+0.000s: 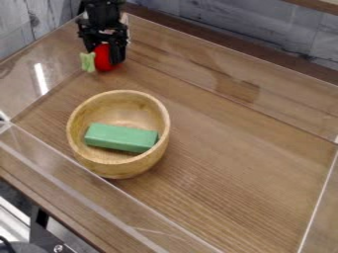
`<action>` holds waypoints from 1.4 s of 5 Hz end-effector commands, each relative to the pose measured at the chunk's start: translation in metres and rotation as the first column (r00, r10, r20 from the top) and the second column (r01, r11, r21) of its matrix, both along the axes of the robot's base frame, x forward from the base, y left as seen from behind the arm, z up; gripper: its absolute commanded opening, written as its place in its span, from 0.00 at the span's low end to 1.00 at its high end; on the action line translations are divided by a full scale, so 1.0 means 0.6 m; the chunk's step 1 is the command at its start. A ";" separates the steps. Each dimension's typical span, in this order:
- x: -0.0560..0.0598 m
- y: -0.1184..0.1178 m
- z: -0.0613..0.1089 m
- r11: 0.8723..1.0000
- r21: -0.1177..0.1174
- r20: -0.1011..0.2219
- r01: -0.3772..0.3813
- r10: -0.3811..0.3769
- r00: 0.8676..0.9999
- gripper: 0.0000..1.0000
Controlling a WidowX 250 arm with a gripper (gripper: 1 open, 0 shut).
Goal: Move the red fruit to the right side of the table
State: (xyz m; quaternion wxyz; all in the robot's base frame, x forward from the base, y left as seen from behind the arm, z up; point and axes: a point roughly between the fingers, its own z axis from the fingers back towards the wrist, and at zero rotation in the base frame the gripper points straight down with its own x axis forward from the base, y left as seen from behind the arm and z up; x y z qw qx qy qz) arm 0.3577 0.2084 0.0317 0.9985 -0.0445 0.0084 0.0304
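The red fruit is small and bright red, with its green leafy end pointing left. It lies on the brown wood-grain table at the far left, close to the clear wall. My black gripper points straight down over it, one finger on each side of the fruit. The fingers stand close to the fruit's sides, but the view is too small to show whether they press on it. The gripper body hides the fruit's top.
A round light wooden bowl holding a green rectangular block sits in front of the gripper. Low clear acrylic walls border the table. Bare wood stretches to the right of the bowl.
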 end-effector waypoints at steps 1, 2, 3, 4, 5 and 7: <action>0.012 0.013 0.026 0.999 0.019 0.051 -0.027 0.026 0.998 0.00; 0.013 0.005 0.077 1.000 -0.001 0.094 0.014 -0.013 0.996 1.00; 0.011 0.003 0.130 0.999 -0.016 0.139 0.037 -0.035 0.990 0.00; 0.016 -0.038 0.187 0.996 -0.040 0.173 0.074 -0.066 0.983 0.00; 0.022 -0.102 0.215 0.988 -0.067 0.186 0.142 -0.128 0.974 0.00; -0.003 -0.228 0.201 0.956 -0.107 0.176 0.273 -0.252 0.952 0.00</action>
